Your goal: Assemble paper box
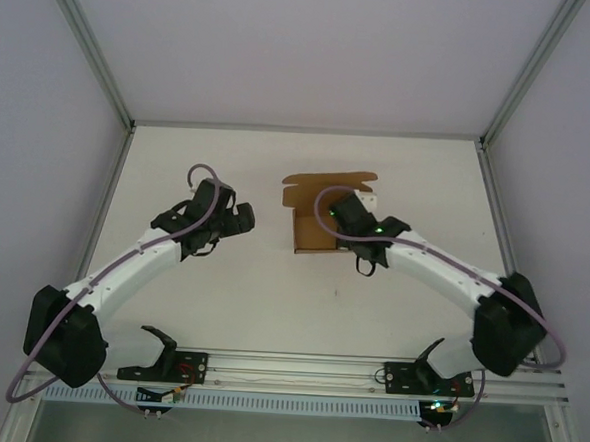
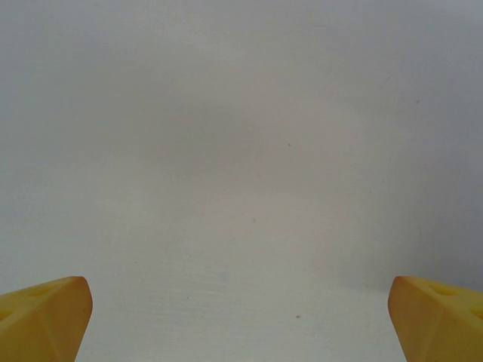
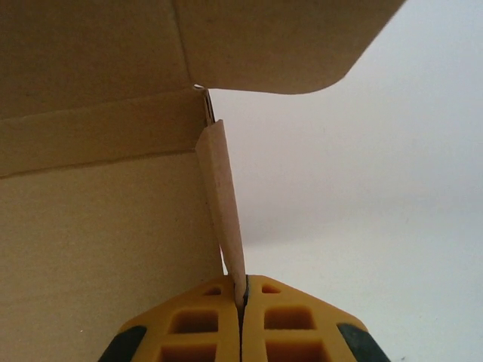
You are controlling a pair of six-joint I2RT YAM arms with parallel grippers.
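Right end effector (image 3: 241, 300) clamped on paper box (image 3: 98, 226) wall.

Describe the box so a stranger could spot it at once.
Above the white table, look to the far side, right of centre. The box is held up there, half folded, lid flap open. It is the only brown thing, and the right gripper pinches one of its panels.

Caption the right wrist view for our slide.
The right gripper shut on an upright side flap of the paper box.
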